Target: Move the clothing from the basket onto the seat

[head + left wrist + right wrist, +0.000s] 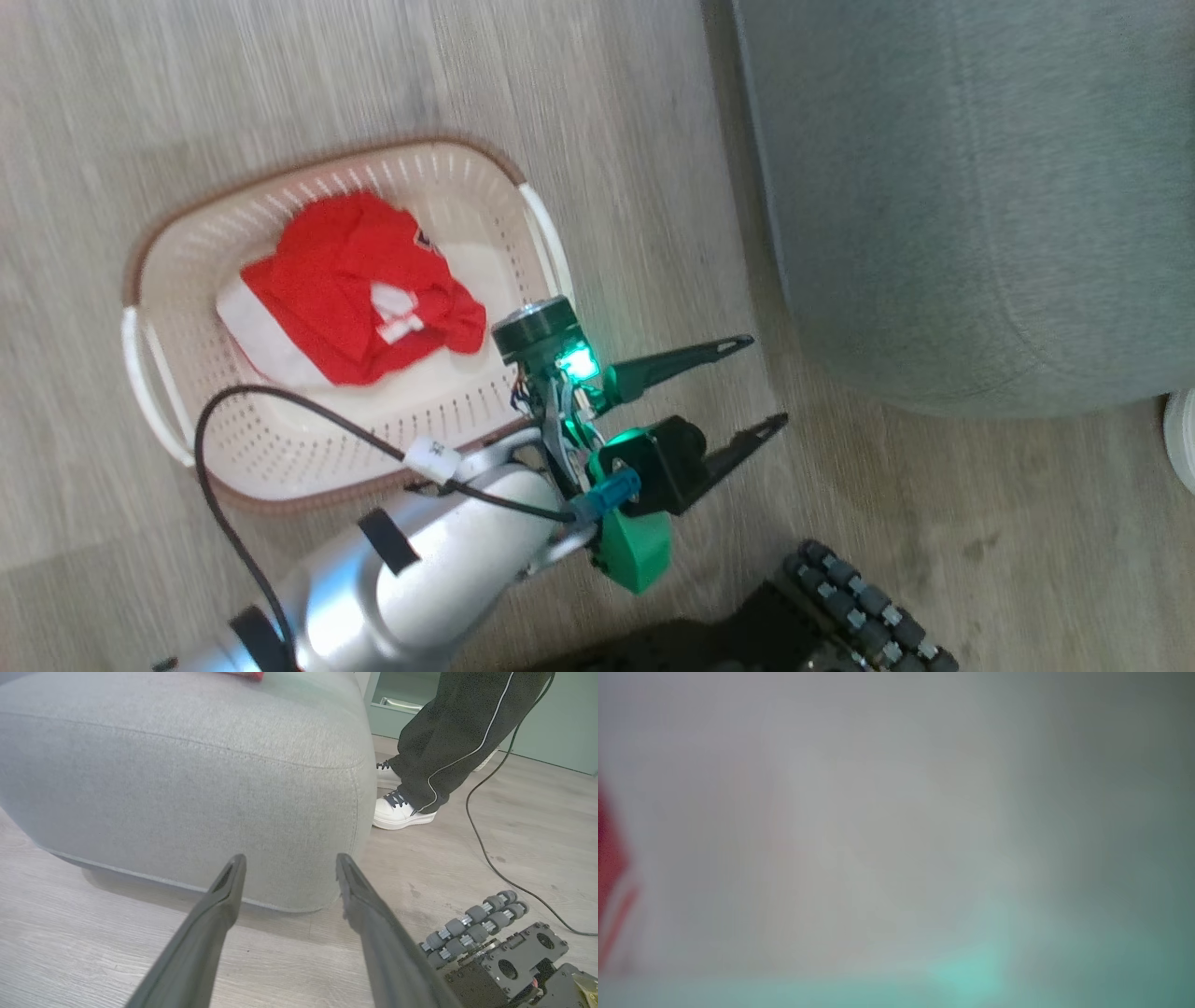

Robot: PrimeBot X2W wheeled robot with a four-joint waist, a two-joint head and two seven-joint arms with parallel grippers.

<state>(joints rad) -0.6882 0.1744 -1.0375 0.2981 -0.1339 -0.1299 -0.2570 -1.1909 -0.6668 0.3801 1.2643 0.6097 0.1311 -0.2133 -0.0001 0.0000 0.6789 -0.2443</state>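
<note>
In the head view, your cream perforated plastic basket (420, 177) with its brown rim sits on the wood-look floor (280, 75), with a crumpled red-and-white fabric garment (355, 289) inside. Your left gripper (767, 380) hangs beside it, dark fingers spread and empty, near the grey-green upholstered seat (980, 187). In the left wrist view, you face that seat's side, a red scrap (245, 674) on top and a person's white shoe (402, 812) beyond. The right wrist view is blurred, so you cannot tell how the right gripper's fingers stand.

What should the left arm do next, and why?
Probably swing the left gripper over the basket and lower it toward the red-and-white garment. That garment lies in the basket, not yet on the seat, and the gripper is open and empty, beside the basket with its fingers pointing toward the seat.
</note>
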